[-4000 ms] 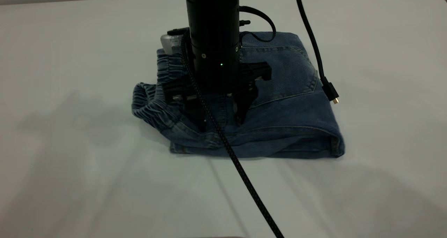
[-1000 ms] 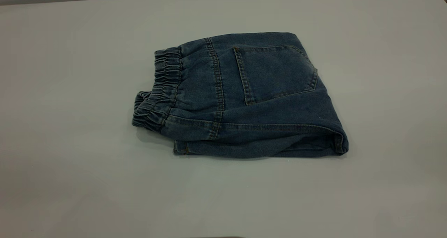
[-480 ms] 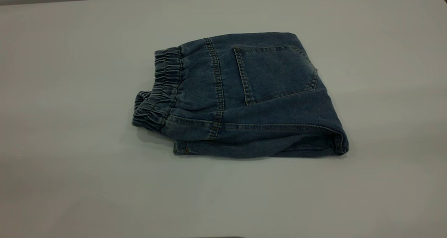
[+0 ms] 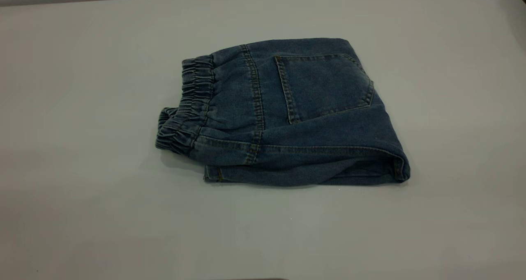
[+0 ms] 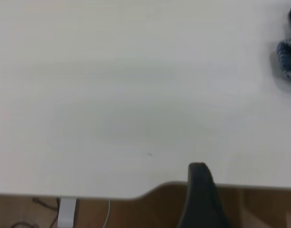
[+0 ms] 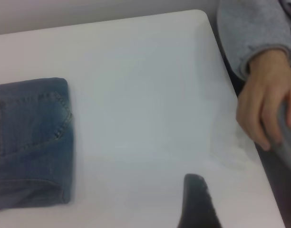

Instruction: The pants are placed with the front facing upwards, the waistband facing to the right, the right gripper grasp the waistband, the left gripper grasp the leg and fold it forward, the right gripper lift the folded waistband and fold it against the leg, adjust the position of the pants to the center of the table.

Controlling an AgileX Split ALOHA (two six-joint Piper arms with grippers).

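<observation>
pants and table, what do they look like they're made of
The pants: blue denim, matte and faded, judging by the tan stitching, patch pocket and gathered elastic waistband. The table: smooth white, faintly glossy top, probably laminate; the exact material is unclear.

person's hand [image 6: 264, 107] — grey sleeve [image 6: 252, 31]

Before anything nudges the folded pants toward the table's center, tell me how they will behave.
The pants would probably slide as one bundle on the smooth table. Being soft layered denim, they could bunch or unfold. The ruffled waistband sticks out and may drag.
</observation>
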